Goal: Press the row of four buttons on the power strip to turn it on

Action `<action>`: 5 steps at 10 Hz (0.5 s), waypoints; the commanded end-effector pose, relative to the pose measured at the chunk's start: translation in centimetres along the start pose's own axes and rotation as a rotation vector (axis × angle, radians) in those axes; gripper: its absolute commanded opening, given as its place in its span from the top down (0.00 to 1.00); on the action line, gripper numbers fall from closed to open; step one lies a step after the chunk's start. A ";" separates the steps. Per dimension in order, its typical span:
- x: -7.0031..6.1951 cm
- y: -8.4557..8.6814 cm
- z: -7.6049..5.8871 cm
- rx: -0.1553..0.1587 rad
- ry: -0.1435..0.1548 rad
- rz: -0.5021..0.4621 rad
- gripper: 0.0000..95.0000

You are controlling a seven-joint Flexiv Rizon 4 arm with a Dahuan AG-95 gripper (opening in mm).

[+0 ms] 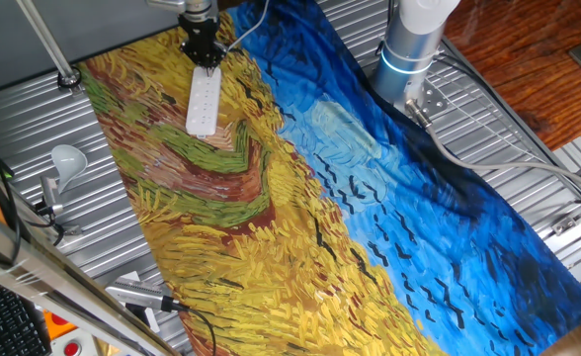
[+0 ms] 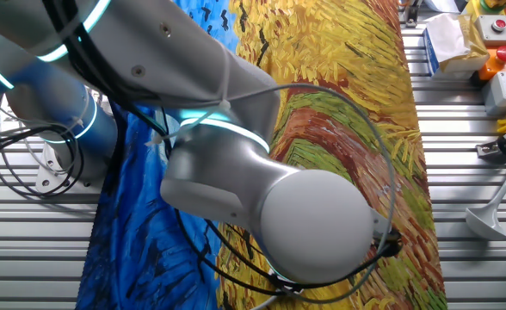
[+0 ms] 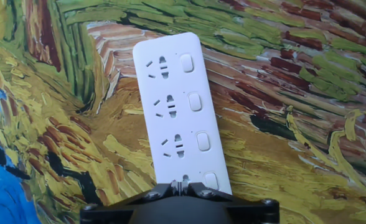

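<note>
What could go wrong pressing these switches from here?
1. The four small white rocker buttons run along one edge of the white plastic power strip; a centred tool would hit sockets instead.
2. The strip lies loose on the painted cloth, so a press may slide it.

in the other fixed view the arm (image 2: 262, 207) hides the power strip entirely. in the hand view the gripper (image 3: 182, 198) covers the near end of the power strip (image 3: 173, 106) and part of the fourth button (image 3: 211, 180); fingertips are in view.
</note>
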State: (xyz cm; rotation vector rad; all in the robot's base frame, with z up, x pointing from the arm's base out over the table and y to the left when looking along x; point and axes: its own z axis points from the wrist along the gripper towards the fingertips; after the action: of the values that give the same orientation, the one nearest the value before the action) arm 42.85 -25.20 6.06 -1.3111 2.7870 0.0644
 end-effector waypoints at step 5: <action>-0.6 0.4 -1.5 0.023 0.020 0.135 1.00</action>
State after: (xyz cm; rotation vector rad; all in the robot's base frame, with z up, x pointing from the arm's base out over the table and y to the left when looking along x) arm 42.80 -24.51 7.73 -1.1339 2.8761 0.0287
